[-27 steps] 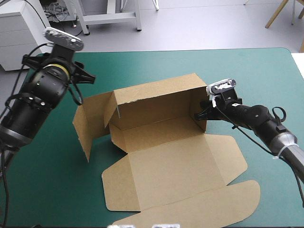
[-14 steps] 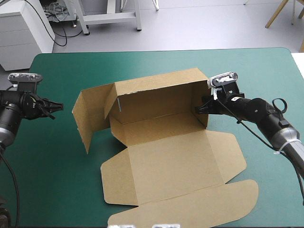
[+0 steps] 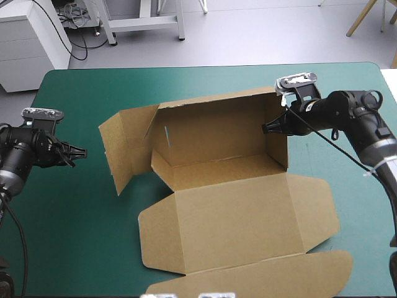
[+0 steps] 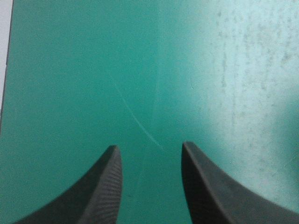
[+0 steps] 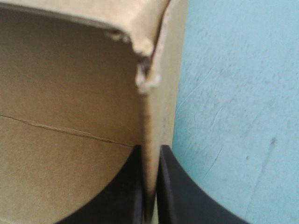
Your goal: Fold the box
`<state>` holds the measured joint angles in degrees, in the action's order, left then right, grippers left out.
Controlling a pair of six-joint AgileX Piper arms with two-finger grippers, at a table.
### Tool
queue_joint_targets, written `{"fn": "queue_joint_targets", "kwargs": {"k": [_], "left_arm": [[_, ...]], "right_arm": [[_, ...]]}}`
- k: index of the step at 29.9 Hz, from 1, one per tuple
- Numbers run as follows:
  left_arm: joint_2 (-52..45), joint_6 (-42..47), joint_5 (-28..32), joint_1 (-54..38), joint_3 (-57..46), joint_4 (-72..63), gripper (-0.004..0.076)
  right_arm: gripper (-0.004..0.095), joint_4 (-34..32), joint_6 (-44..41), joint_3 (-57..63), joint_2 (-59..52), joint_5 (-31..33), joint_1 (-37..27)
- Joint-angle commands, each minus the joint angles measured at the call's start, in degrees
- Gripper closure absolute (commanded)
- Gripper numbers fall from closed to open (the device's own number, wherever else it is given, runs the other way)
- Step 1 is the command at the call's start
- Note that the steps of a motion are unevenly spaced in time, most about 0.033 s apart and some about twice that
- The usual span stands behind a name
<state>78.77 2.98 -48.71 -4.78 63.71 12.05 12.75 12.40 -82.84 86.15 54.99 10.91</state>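
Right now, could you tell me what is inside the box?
Inside the box: bare brown board and one finger of the right gripper, pinching its right-hand wall. The teal-green cover beneath it is hidden.

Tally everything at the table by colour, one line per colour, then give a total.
Brown: 1, the cut-sheet brown cardboard box, some walls raised, lid flat.
Black: 2, the left black end effector, open, and the right black end effector, shut on a box wall.
Teal-green: 1, the teal-green table cover.
Total: 4

A table (image 3: 205, 81) with a teal-green cover stands on a grey floor (image 3: 260, 31); a white cabinet (image 3: 31, 37) sits beyond its far left corner.
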Motion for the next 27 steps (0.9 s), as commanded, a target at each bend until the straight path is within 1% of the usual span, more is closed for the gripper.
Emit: {"fn": "queue_joint_targets", "kwargs": {"k": [1, 4, 5, 8, 16, 20, 21, 23, 26, 27], "left_arm": [[-1.89, -0.18, 1.71, -0.08, 1.44, 0.07, 0.043], [-1.89, -0.27, 1.56, -0.08, 1.44, 0.07, 0.043], [-1.89, -0.27, 1.57, -0.08, 1.44, 0.07, 0.043], [-1.89, -0.4, 1.43, -0.08, 1.44, 0.07, 0.043], [-1.89, -0.49, 1.04, -0.08, 1.44, -0.46, 0.043], [-1.89, -1.61, 1.04, -0.08, 1.44, -1.25, 0.043], [-1.89, -1.73, 1.04, -0.08, 1.44, -1.25, 0.043], [-1.89, -1.73, 1.04, -0.08, 1.44, -1.3, 0.043], [-1.89, -1.73, 1.04, -0.08, 1.44, -1.4, 0.0431], [-1.89, -1.73, 1.04, -0.08, 1.44, -1.4, 0.043]], "right_arm": [[0.0926, 0.77, -0.93, -6.19, 2.2, 6.34, -0.36], [0.0926, 0.77, -1.99, -10.03, 6.46, 12.96, -0.36], [0.0926, 0.56, -2.33, -11.29, 7.76, 14.05, -0.36], [0.0926, 1.01, -3.77, -13.12, 9.81, 14.03, -0.36], [0.0926, 0.69, -3.97, -15.64, 13.87, 13.95, -0.36], [0.092, 0.26, -3.97, -16.67, 15.9, 12.28, -0.36], [0.0904, 0.12, -3.69, -16.91, 16.33, 11.57, -0.36], [0.0829, 0.12, -3.1, -17.52, 17.11, 9.9, -0.36], [0.063, 0.12, -3.08, -18.43, 18.03, 6.69, -0.36], [0.0541, 0.12, -3.08, -18.86, 18.16, 5.73, -0.36]]}}
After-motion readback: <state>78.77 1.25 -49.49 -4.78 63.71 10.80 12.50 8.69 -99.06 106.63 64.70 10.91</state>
